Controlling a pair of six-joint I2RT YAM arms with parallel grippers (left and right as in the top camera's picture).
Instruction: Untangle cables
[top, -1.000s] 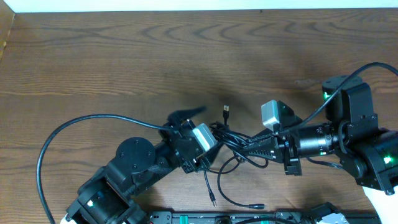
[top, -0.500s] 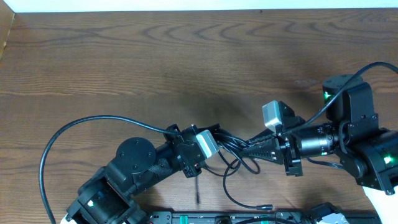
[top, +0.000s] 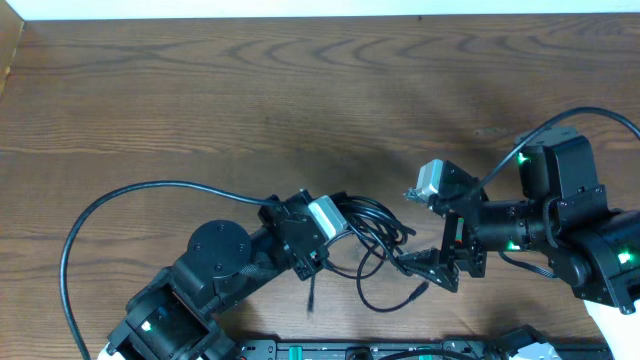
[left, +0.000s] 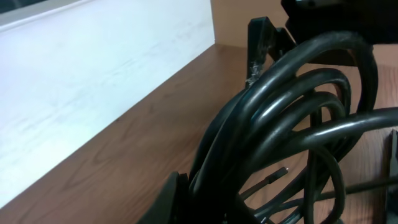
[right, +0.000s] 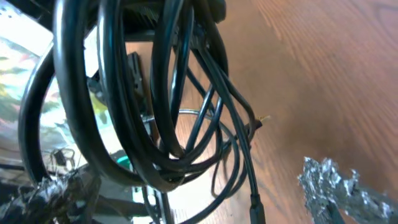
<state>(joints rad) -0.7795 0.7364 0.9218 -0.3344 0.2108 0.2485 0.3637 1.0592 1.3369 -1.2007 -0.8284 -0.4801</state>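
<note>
Cables (top: 362, 213) form a bunched black coil with loose plug-tipped strands.

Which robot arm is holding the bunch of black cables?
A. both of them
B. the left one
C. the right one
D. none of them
B: the left tool is shut on the cables, while the right tool has its jaws wide open and grips nothing.
</note>
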